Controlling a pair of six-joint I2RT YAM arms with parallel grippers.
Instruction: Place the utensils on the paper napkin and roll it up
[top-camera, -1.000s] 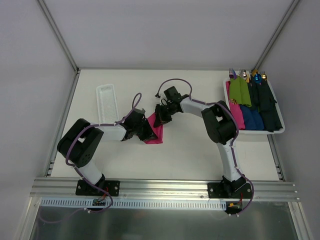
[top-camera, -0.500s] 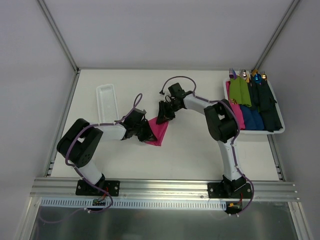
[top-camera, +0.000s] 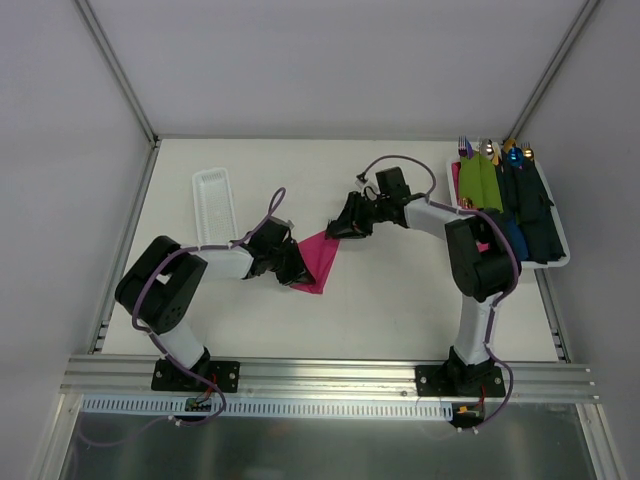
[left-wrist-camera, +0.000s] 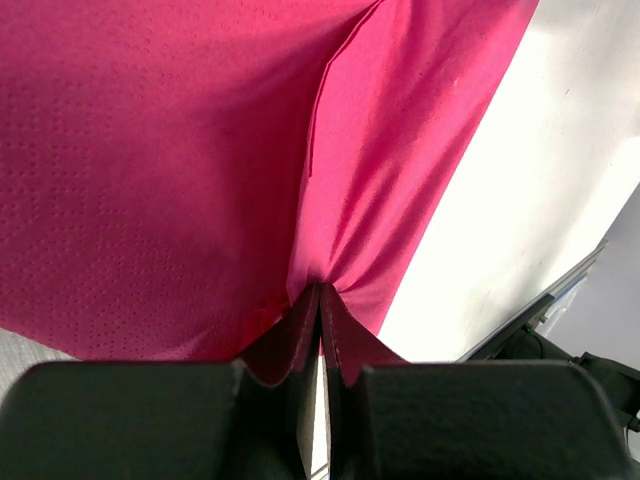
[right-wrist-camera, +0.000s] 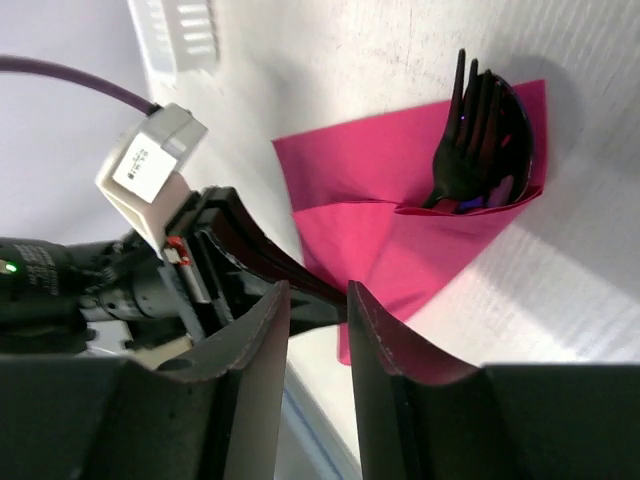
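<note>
Fork (right-wrist-camera: 462, 130) and spoon (right-wrist-camera: 519, 130) lie tucked in a fold of the pink paper napkin (top-camera: 322, 257) on the worktop (top-camera: 390, 300). The left gripper (left-wrist-camera: 320, 292) pinches its edge; the right gripper (right-wrist-camera: 318, 295) hovers nearby, spread and empty. Rolling looks half done; next, I reckon, the bundle needs turning over.

The top camera looked down from above the near edge of the white table (top-camera: 380, 300). Both wrist cameras (the left far closer) faced the thin magenta-pink paper napkin (left-wrist-camera: 150, 150), which all three views shared.
</note>
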